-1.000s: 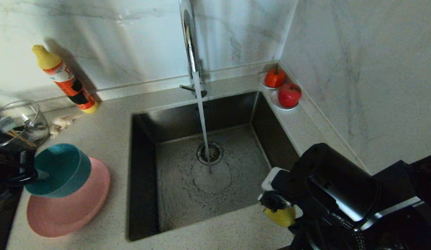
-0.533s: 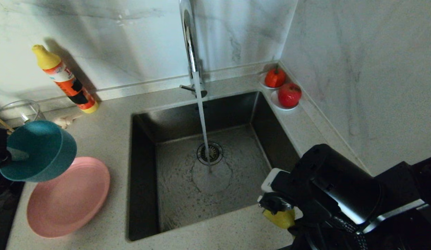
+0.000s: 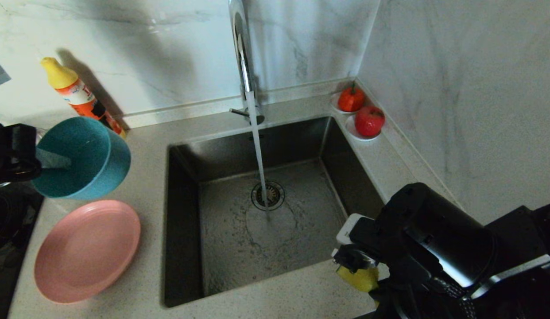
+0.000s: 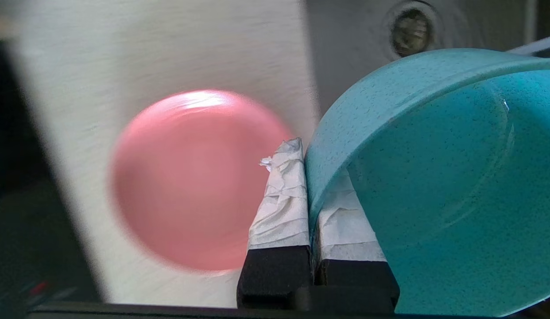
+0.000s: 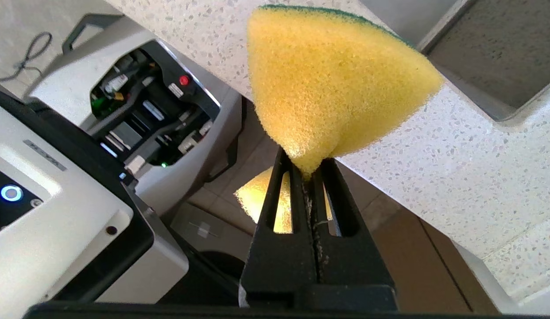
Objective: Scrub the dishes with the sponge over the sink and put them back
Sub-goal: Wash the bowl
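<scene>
- The left gripper point(image 4: 308, 177), its paper-wrapped fingers point(image 4: 281, 199) pinched together on the rim of the speckled teal bowl point(image 3: 82, 157), holds the bowl tipped on its side in the air left of the sink point(image 3: 186, 221).
- The flat, round glossy pink plate point(image 3: 87, 250) lies on the speckled counter point(image 3: 146, 133), left of the sink.
- The right gripper point(image 5: 312, 170) has its black jaws clamped on the porous yellow sponge point(image 5: 332, 84), beyond the sink's near right corner.
- Water point(image 3: 258, 155) runs from the chrome tap point(image 3: 242, 48) onto the sink floor just in front of the round drain point(image 3: 267, 195).
</scene>
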